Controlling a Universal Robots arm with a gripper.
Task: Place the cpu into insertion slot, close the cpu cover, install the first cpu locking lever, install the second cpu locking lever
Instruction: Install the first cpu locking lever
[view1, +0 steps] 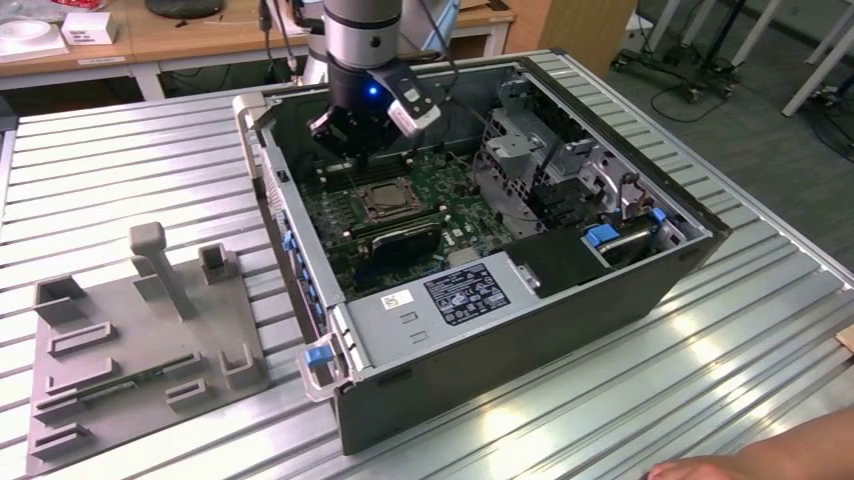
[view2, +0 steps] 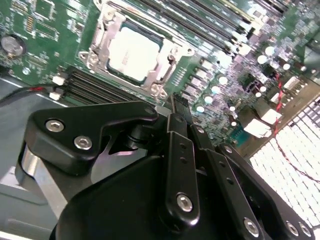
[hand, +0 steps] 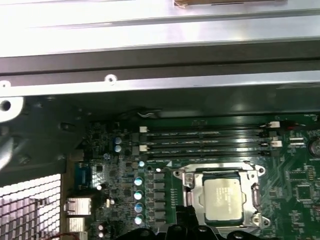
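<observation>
The cpu (view2: 134, 52) (hand: 225, 199) lies flat in the insertion slot (view1: 387, 201) on the green motherboard, its silver-grey top facing up. The cpu cover (view2: 102, 26) (hand: 196, 176) is down around it, framing the chip through its window. Thin metal levers (view2: 184, 50) run along the socket's sides. My gripper (view1: 355, 158) (view2: 177, 105) (hand: 186, 214) hovers inside the open computer case, just beside the socket and a little above the board. Its black fingers meet at the tip and hold nothing.
Long black memory slots (hand: 205, 141) lie beside the socket. The case walls (view1: 287, 215) and a drive cage (view1: 534, 160) hem the board in. A grey fixture plate (view1: 134, 330) sits on the slatted table at the exterior view's left. A person's hand (view1: 747, 462) rests at the lower right.
</observation>
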